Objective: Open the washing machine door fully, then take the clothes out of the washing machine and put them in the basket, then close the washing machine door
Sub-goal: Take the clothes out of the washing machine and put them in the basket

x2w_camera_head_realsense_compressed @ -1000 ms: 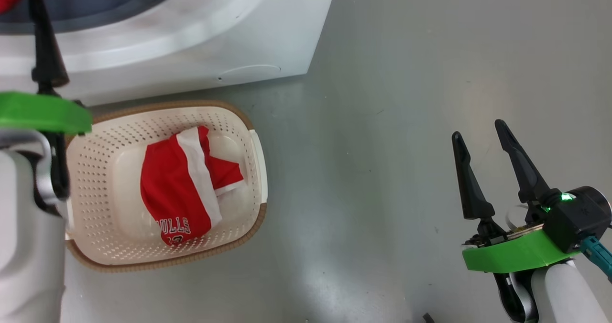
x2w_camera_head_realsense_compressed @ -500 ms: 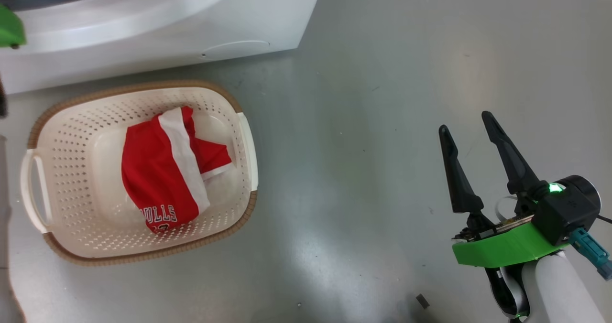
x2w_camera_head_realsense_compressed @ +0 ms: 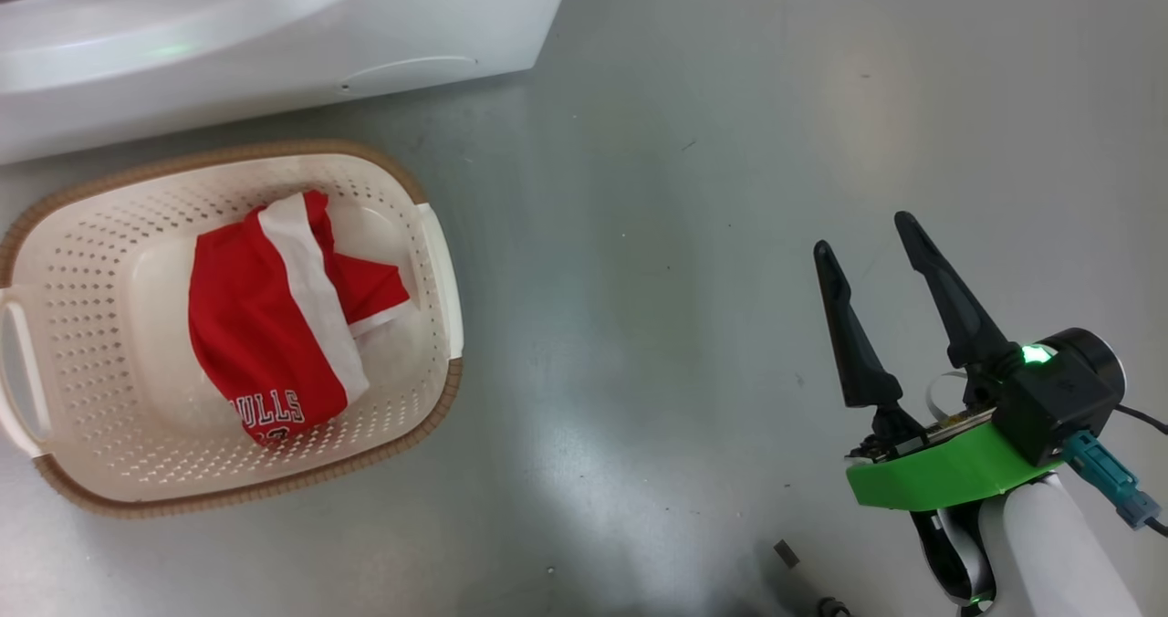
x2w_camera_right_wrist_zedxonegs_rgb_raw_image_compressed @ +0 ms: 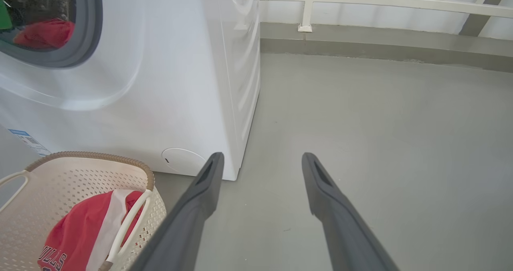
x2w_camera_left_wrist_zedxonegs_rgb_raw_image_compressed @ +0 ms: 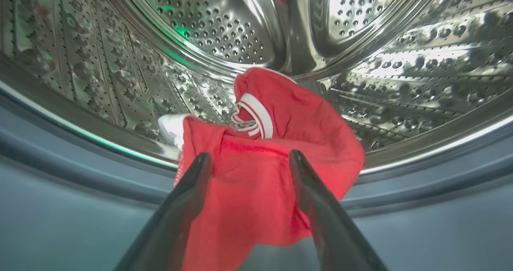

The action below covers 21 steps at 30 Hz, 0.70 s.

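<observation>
Head view: Bulls jersey (x2w_camera_head_realsense_compressed: 265,343) in the basket (x2w_camera_head_realsense_compressed: 438,261), right gripper (x2w_camera_head_realsense_compressed: 862,234) spread and empty. Left wrist view: left gripper (x2w_camera_left_wrist_zedxonegs_rgb_raw_image_compressed: 249,154), fingers apart, over a second red garment (x2w_camera_left_wrist_zedxonegs_rgb_raw_image_compressed: 280,114) at the lip of the drum (x2w_camera_left_wrist_zedxonegs_rgb_raw_image_compressed: 224,30).

Drum (x2w_camera_left_wrist_zedxonegs_rgb_raw_image_compressed: 224,34) shiny perf. steel; jersey (x2w_camera_left_wrist_zedxonegs_rgb_raw_image_compressed: 260,174) red cloth; basket (x2w_camera_head_realsense_compressed: 91,252) matt plastic.

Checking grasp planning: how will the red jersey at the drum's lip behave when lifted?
Likely floppy: the jersey lies crumpled in folds, so it should drape and trail. Probably light, as thin cloth. Seemingly draped over the drum lip, it might drag there.
</observation>
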### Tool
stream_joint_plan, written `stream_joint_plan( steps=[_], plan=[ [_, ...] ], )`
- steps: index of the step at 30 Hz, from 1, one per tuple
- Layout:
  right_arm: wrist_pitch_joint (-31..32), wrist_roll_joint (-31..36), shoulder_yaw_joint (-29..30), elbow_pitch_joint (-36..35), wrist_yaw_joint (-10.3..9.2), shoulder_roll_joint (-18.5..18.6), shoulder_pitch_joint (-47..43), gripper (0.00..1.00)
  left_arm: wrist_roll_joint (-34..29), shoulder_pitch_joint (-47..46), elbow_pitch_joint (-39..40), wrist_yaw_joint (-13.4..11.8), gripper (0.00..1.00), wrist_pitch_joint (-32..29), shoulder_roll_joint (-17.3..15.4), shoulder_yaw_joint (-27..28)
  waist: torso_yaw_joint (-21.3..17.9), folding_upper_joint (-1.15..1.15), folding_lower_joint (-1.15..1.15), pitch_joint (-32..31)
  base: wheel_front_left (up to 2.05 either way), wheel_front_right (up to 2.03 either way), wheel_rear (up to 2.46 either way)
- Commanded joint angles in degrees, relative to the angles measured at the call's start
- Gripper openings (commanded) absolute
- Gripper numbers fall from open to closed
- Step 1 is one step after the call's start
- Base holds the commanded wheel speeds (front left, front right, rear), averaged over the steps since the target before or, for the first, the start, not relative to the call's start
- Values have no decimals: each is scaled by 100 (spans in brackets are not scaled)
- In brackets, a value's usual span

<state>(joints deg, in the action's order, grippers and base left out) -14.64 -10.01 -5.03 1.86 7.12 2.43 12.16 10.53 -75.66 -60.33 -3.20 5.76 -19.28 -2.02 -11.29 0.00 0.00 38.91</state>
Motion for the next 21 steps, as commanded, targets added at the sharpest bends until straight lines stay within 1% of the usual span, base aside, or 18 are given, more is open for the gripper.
stream_joint_plan(
  steps=[1,4,9,13,21],
  plan=[
    [-36,35,-156,-96,36,44,-32,100,-98,-91,18,-112,100,-99,-362,10,-25,0,0,9,0,0,0],
    [-36,6,-204,-78,36,44,-14,100,-254,-235,-232,-315,100,-291,-452,-119,-79,0,0,22,0,0,0],
    [-36,-54,-226,-60,36,44,-5,100,-308,-423,-583,-430,100,-602,-533,-206,-144,0,0,65,0,0,0],
    [-36,-95,-246,-51,36,44,-4,100,-234,-530,-779,-352,100,-799,-542,-206,-181,0,0,101,0,0,0],
    [-36,-183,-296,-35,36,44,40,100,-260,-623,-1015,-330,100,-1051,-625,-340,-222,0,0,177,0,0,0]
  ],
)
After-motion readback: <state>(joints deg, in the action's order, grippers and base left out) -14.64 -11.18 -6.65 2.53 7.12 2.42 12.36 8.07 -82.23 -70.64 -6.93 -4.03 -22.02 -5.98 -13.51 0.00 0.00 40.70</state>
